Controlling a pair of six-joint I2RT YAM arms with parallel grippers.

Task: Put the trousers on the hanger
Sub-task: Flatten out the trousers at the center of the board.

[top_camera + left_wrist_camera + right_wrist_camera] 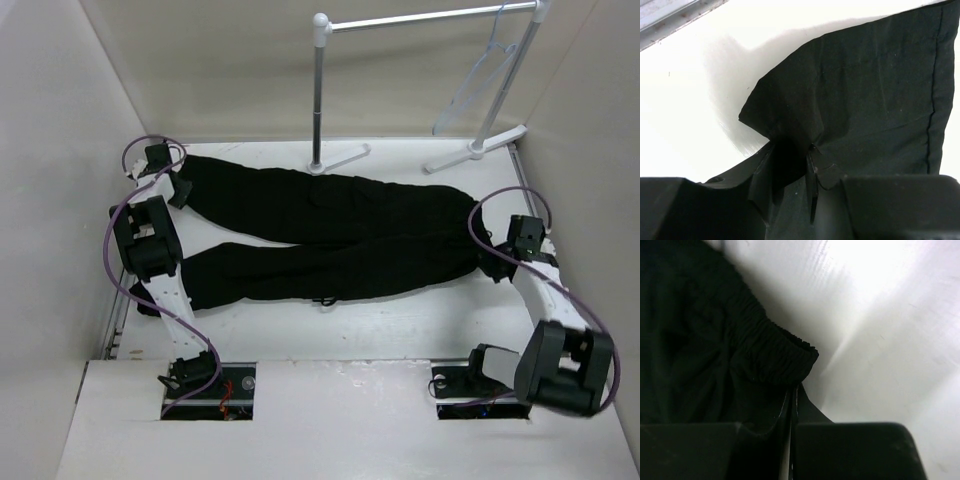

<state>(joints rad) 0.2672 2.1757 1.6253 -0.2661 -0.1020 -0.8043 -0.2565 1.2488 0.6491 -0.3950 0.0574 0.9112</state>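
Black trousers (330,235) are lying flat across the table (350,320), left claw (790,150) pinching a hem, right claw (792,395) clenching the waistband, while the hanger (480,85) is hanging untouched above the far-right corner.

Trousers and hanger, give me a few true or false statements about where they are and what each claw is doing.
1. The trousers lie spread flat on the table. True.
2. The hanger lies on the table beside them. False: it hangs from the rack at the far right.
3. The left claw pinches fabric at a leg hem. True.
4. The right claw hovers wide open over a leg. False: it is shut at the elastic waistband.
5. One trouser leg is draped over the hanger. False: the two do not touch.
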